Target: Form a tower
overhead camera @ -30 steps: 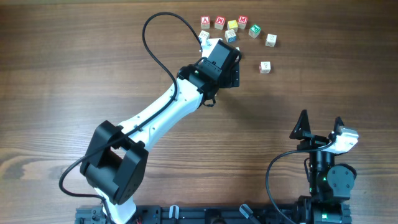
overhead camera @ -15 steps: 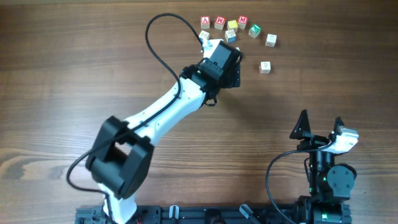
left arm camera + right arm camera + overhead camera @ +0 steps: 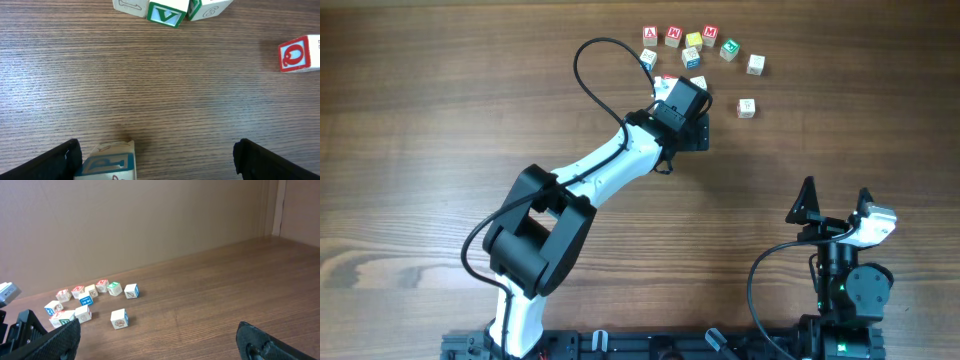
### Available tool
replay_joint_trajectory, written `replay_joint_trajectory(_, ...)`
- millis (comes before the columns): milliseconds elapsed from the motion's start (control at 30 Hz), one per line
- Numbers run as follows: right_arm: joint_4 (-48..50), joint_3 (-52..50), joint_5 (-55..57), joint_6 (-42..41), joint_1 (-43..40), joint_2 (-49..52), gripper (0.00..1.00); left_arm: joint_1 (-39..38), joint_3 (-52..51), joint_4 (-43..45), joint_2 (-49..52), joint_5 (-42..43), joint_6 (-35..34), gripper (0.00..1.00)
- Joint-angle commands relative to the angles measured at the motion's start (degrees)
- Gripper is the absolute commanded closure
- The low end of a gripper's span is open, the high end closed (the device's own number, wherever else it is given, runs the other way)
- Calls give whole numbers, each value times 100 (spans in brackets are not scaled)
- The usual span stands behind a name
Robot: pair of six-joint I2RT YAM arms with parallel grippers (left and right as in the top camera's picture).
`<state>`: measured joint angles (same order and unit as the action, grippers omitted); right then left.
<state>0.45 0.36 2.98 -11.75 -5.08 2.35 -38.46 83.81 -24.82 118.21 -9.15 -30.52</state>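
A brown wood-grain table (image 3: 420, 120) fills the overhead view, and the right wrist view shows a plain beige wall (image 3: 125, 225) behind it. A scatter of small cream wooden letter cubes (image 3: 710, 34) with red, green, blue and yellow faces lies loose at about 12 to 1 o'clock on the table, each apparently resting singly on the wood. No tower can be made out in any view. The stacking therefore looks to be at its very start with every layer left to build, though the left arm hides part of the cluster from above. The white left arm (image 3: 610, 165) reaches from its base at 7 o'clock diagonally up to the cluster's near edge, wrist bent down over the cubes. The left gripper (image 3: 157, 155) hovers low, its two black fingers (image 3: 55, 162) spread wide and holding nothing. A cream cube with a blue-framed letter (image 3: 107, 162) sits just inside the finger at 8 o'clock of that view; whether they touch cannot be told. Farther ahead lie a green V cube (image 3: 167, 12) at 12 o'clock and a red Q cube (image 3: 297, 53) at 2 o'clock. The right gripper (image 3: 835, 208) hovers at 4 o'clock well above the table, well apart from the cubes, with fingers spread and empty.
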Motion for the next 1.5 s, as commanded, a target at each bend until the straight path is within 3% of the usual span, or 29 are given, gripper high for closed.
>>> replay_joint_trajectory(0, 17, -4, -55, -42, -24, -24, 0, 39, 52, -127, 85, -422, -400, 0)
replay_joint_trajectory(100, 17, -4, -55, -42, -24, -24, 0, 44, 52, -179, 85, -514, -905, 0)
replay_joint_trajectory(300, 17, -4, -52, -42, -24, -24, 0, 44, 52, -170, 249, -511, -1071, 0)
replay_joint_trajectory(533, 17, -4, -55, -42, -24, -24, 0, 33, 52, -109, 367, -507, -1069, 0)
replay_joint_trajectory(833, 17, -4, -55, -39, -24, -24, 0, 33, 52, -238, 367, -511, -1021, 10)
replay_joint_trajectory(1067, 17, -4, -55, -42, -24, -24, 0, 33, 52, -291, 365, -511, -540, 11)
replay_joint_trajectory(1467, 17, -4, -55, -42, -24, -24, 0, 31, 52, -308, 365, -507, -595, 35)
